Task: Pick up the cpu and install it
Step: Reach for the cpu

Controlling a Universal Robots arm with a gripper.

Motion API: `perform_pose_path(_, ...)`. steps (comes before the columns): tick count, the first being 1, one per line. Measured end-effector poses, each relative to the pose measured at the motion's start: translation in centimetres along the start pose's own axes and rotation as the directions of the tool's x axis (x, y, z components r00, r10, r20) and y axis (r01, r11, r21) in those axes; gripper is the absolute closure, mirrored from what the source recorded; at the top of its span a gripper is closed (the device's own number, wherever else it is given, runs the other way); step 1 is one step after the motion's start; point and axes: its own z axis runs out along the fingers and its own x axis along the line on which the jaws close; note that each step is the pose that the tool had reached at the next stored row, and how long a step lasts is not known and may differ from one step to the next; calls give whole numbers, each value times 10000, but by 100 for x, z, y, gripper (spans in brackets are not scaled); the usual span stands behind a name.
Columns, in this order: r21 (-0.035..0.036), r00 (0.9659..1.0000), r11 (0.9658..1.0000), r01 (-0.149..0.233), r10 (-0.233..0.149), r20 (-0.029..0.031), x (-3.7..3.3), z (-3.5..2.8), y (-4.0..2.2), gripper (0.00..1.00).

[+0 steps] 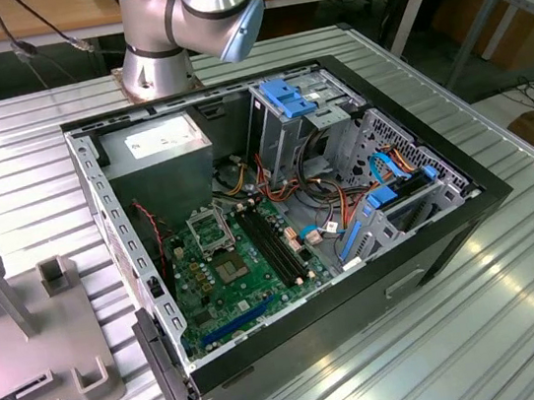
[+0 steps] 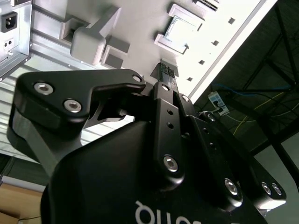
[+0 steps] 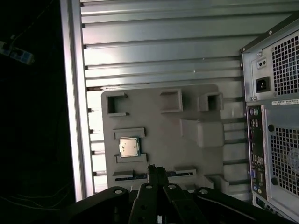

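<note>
gripper (image 3: pixel 155 169) tips pressed together, holding nothing, hovering over grey fixture plate (image 3: pixel 154 126). cpu (image 3: pixel 128 147) not grabbed yet, sits in its pocket on plate, near tips. plate at 8 o'clock of pc case (image 1: pixel 431 237) in exterior view. socket (image 1: pixel 213 229) looks empty, so whole job still to do imo.

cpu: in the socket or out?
Out. In the first wrist view the cpu lies flat between brackets on the grey fixture plate, beside the computer case.
</note>
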Motion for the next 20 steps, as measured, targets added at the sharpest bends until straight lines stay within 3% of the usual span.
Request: perform_pose_path(20,7,10000,10000,-1,1,-28,51,89,-13,89)
